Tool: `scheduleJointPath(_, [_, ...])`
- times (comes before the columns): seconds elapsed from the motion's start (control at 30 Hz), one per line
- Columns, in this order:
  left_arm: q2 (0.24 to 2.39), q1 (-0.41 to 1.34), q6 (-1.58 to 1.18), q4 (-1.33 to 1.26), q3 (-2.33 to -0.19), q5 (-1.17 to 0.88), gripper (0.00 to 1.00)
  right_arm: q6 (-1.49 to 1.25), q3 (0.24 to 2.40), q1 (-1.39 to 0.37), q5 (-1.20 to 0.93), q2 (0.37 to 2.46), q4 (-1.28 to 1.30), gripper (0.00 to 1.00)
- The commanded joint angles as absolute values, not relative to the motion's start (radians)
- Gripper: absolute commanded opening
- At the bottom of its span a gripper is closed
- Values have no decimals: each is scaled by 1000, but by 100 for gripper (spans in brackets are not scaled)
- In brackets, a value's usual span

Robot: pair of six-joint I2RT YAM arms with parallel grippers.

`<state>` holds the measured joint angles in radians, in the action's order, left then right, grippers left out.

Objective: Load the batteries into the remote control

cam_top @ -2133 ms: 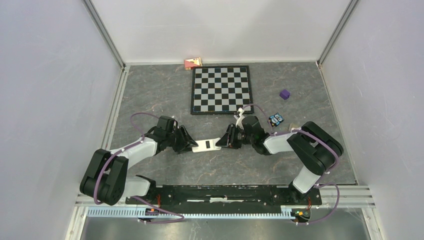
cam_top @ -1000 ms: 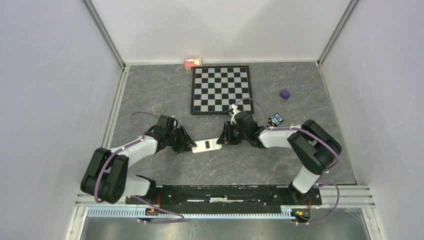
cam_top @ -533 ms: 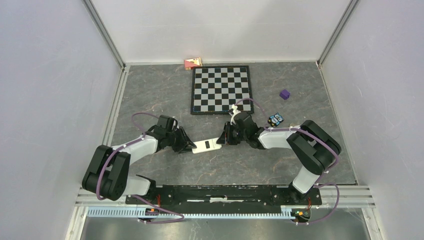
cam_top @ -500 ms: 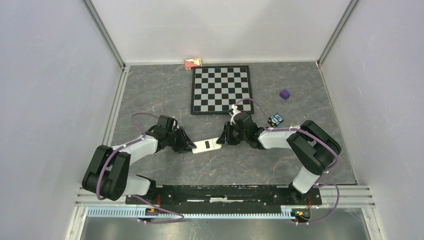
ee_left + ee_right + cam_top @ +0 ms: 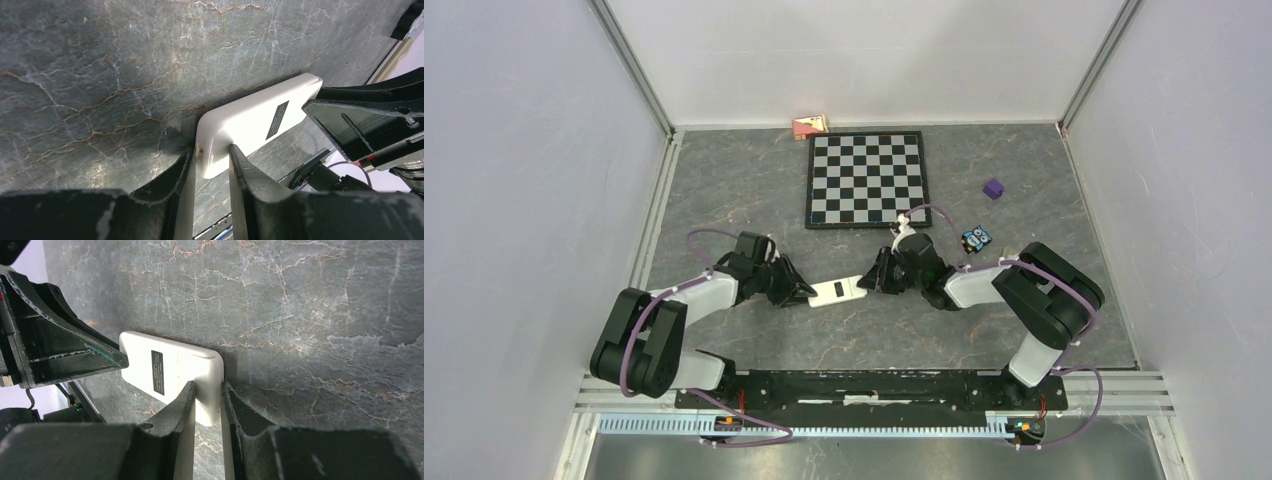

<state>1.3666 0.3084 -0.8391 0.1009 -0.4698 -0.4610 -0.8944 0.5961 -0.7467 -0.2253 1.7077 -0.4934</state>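
My left fingers [image 5: 237, 162] and right fingers [image 5: 186, 405] each clamp one end of the remote control [image 5: 836, 291], which lies back-up on the worktop [image 5: 744, 190], near the chessboard [image 5: 867, 178]. I see no batteries, so I judge loading not yet begun.

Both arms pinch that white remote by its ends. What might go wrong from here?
The left gripper and right gripper each hold only the tip of the remote, so it may slip or twist free. Both grip one stiff thing; moving out of step could strain it or yank it loose.
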Motion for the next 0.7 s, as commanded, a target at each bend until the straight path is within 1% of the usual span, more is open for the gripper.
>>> scheduleJointPath(0.0, [1426, 350, -923, -66, -433, -550, 22, -1003, 610, -879, -385, 1781, -580, 17])
scheduleJointPath(0.13, [1423, 355, -929, -77, -419, -557, 18, -1044, 681, -908, -371, 1811, -507, 16])
scheduleJointPath(0.33, [1410, 355, -937, -83, -408, -542, 18, -966, 830, -955, -205, 1822, -179, 15])
scheduleJointPath(0.47, [1422, 354, -936, -88, -420, -522, 19, -948, 813, -966, -205, 1828, -162, 15])
scheduleJointPath(0.67, [1420, 356, -924, -71, -414, -489, 20, -878, 792, -949, -116, 1729, -133, 15])
